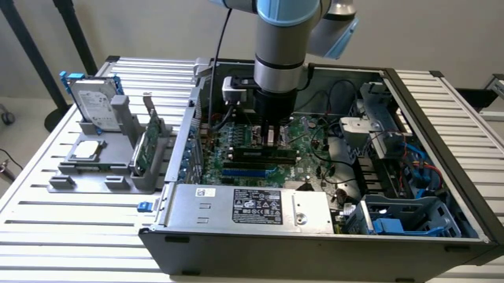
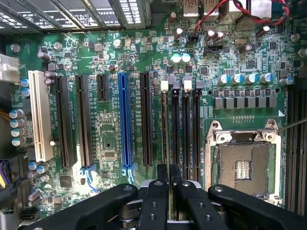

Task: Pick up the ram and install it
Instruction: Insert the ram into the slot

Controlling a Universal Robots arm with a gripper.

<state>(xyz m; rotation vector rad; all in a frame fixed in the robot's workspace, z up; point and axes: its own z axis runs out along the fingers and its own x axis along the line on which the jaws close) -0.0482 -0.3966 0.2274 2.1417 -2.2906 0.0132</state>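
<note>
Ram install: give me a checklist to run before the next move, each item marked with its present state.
1. Pincer shut on the ram: ok, thin board edge runs up from between the fingertips.
2. Ram lined up along a memory slot: ok, edge lies in line with the slot.
3. Ram fully seated: cannot tell.
4. Slot end latch open: cannot tell.
5. Arm over the motherboard inside the computer case: ok.
6. Red cable away from the slot: ok.
</note>
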